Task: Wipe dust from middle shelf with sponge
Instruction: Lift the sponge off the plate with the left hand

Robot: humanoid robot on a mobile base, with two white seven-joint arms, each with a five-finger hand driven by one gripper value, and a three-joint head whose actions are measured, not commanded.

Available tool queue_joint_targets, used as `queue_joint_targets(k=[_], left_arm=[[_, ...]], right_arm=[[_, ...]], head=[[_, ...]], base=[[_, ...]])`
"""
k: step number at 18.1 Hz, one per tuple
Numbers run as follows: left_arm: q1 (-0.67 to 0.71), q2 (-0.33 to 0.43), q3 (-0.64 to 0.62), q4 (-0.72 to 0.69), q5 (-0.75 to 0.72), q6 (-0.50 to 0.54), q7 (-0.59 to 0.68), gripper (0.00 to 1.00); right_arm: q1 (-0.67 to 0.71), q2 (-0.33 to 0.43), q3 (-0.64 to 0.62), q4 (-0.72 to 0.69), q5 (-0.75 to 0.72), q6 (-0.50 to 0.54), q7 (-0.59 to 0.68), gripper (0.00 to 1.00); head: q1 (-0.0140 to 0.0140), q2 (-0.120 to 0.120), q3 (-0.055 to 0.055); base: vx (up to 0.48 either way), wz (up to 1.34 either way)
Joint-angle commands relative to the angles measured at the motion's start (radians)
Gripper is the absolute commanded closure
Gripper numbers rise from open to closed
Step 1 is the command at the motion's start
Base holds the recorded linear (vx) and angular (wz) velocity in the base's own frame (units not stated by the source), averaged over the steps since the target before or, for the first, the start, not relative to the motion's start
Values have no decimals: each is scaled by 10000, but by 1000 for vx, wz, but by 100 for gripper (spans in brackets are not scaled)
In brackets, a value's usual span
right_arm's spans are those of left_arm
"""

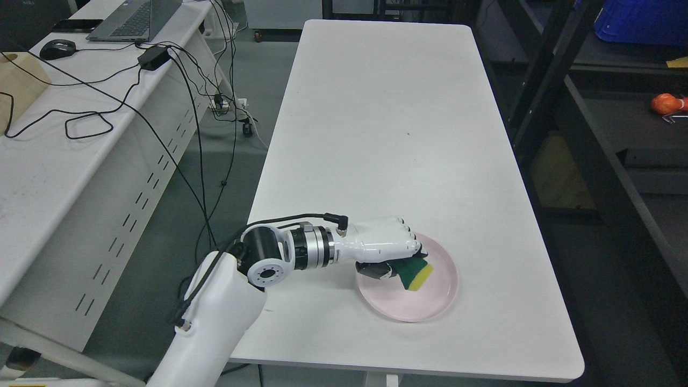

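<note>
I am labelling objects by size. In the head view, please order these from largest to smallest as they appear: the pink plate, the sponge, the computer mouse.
1. pink plate
2. sponge, partly hidden by the left hand
3. computer mouse, farther away, so its rank is uncertain

**Left Arm and Hand: External Appearance**

The left arm [215,317] has a glossy white moulded forearm shell. Beyond the shell, towards the hand, sits a black cylindrical wrist joint [263,247], with a white circular flange bearing a ring of small holes. Next along is a banded silver-and-black metal collar [312,247]. A black cable [290,219] runs above the joint and ends in an angled plug beside the collar. The left hand [384,244] is glossy white with dark pads underneath.
</note>
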Motion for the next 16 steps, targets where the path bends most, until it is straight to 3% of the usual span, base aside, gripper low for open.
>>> queue_joint_targets(k=[1,3,5,8,13,16], left_arm=[[194,136,4463,-6,4144,922,581,100],[652,136,5139,-6,6261,1858,1805,100],[1081,136,5310,-6,7737,2092,3306,100],[2078,136,5234,-98,8035,2337,5488,100],[2648,136,4683,-282,8617,3364,6931,100],[2710,136,4528,-466,8618,3442,7594,100]], right_arm=[[-2,-175,0,-175,0,6,6,0],[-2,-175,0,-175,0,6,6,0],[-2,-175,0,-175,0,6,6,0],[-2,-175,0,-175,0,6,6,0],[-2,-175,0,-175,0,6,6,0],[-2,-175,0,-175,0,6,6,0]], head=[[0,0,0],[0,0,0],[0,0,0],[0,0,0],[0,0,0],[0,0,0]], base=[[0,0],[0,0],[0,0],[0,0],[-9,0],[-11,-10]])
